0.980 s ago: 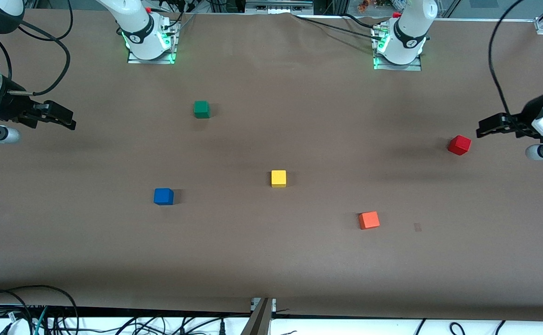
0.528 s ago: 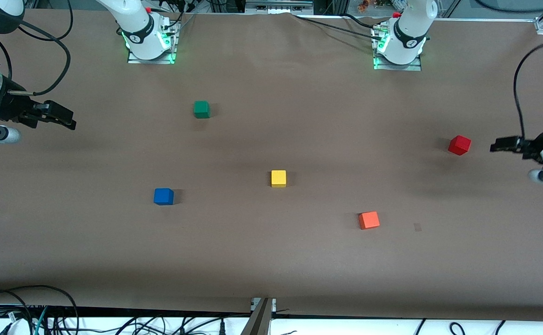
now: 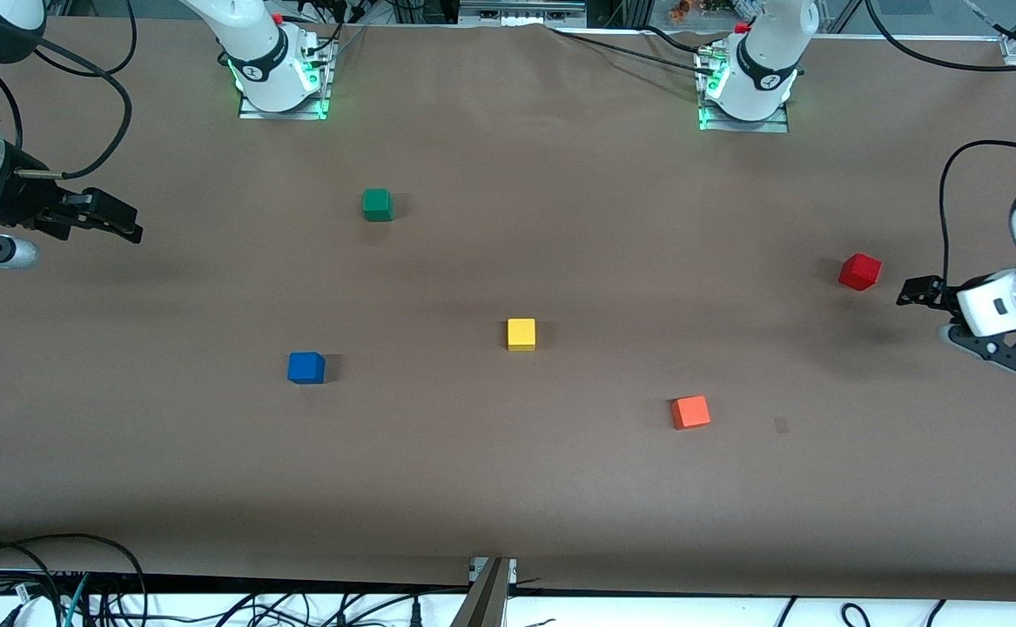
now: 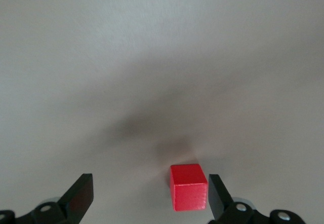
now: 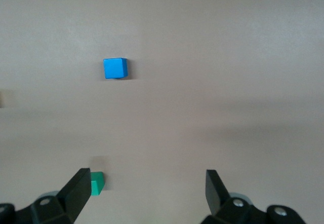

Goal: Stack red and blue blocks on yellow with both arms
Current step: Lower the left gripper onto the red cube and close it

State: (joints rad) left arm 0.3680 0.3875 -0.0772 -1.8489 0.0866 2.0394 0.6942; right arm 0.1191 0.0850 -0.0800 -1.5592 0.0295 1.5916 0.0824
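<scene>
The red block (image 3: 859, 272) lies near the left arm's end of the table. My left gripper (image 3: 909, 293) hangs open just beside it, toward that end. In the left wrist view the red block (image 4: 188, 187) sits between the spread fingers, close to one fingertip (image 4: 218, 197), with the gripper (image 4: 150, 197) holding nothing. The blue block (image 3: 306, 367) and the yellow cube (image 3: 521, 334) rest apart in mid-table. My right gripper (image 3: 122, 223) waits open at the right arm's end. The right wrist view shows that gripper (image 5: 147, 193) empty, with the blue block (image 5: 115, 68) some way off.
A green cube (image 3: 377, 205) lies farther from the front camera than the blue block and shows beside a right fingertip (image 5: 97, 183). An orange-red cube (image 3: 690, 412) sits nearer the camera than the yellow one. Both arm bases (image 3: 277, 74) stand along the table's back edge.
The left arm has swung and turned its wrist, bringing its gripper lower but still well above the red block. The right arm and all cubes have stayed put.
</scene>
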